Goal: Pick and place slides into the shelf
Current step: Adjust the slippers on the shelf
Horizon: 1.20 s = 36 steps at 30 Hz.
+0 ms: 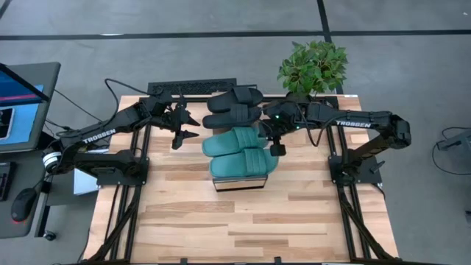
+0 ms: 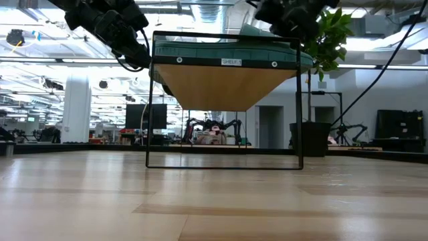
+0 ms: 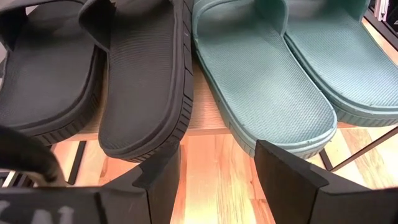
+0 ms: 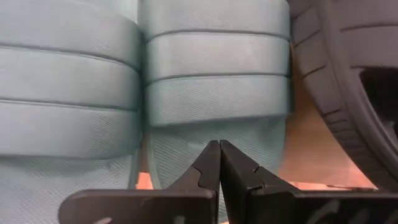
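Observation:
Two black slides and two teal slides lie side by side on the shelf, soles down. The black pair is at its far end. Their heel ends stick out over the shelf's left edge. My left gripper hangs open just left of the shelf, level with the gap between the nearer black slide and the farther teal slide, holding nothing. My right gripper is shut at the shelf's right side, over the toe end of the farther teal slide. My right gripper's shut fingertips point slanting down from the table's right at the toe end of the farther teal slide, in front of its ribbed strap. Whether they touch it, I cannot tell.
A potted plant stands at the table's far right corner, close behind my right arm. A screen sits off the table to the left. The wooden tabletop lies bare on the near side of the shelf.

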Tool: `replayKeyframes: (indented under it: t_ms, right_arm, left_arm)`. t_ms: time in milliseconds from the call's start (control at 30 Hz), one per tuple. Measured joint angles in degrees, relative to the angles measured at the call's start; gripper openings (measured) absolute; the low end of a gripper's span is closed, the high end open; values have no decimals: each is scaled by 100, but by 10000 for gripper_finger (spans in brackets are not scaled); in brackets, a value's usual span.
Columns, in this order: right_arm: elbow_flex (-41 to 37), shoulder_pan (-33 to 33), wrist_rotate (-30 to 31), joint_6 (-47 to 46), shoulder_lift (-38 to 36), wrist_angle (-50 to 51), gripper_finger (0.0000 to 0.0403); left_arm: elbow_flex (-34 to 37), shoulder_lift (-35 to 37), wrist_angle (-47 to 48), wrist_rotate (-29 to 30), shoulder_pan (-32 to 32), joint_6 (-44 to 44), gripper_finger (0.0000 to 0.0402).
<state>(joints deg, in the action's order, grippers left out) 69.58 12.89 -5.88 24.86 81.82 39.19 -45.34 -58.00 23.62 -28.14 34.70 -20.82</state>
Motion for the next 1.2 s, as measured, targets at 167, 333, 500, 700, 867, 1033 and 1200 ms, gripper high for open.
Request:
replayKeyframes:
  t_ms: [167,333,500,700,867,1033,1200]
  right_arm:
    - [-14,-98,-512,-90,136,-119,0]
    - [-13,-308,-594,-109,302,-127,0]
    - [-4,-465,-586,-181,349,-150,0]
    - [40,-611,-554,-196,334,-162,0]
    - [232,-763,-442,-120,332,-58,0]
    - [331,-877,-340,-105,319,13,0]
    - [330,-833,-191,-198,315,287,0]
  left_arm:
    - [0,0,-2,0,-2,2,195]
    - [0,0,-7,0,-2,2,195]
    - [0,0,-1,-11,-4,2,195]
    - [0,0,-4,-57,-4,2,195]
    - [0,0,-12,-59,-64,0,195]
    - [0,0,-12,-63,-146,-7,195]
    - [2,0,-13,-55,-181,-11,195]
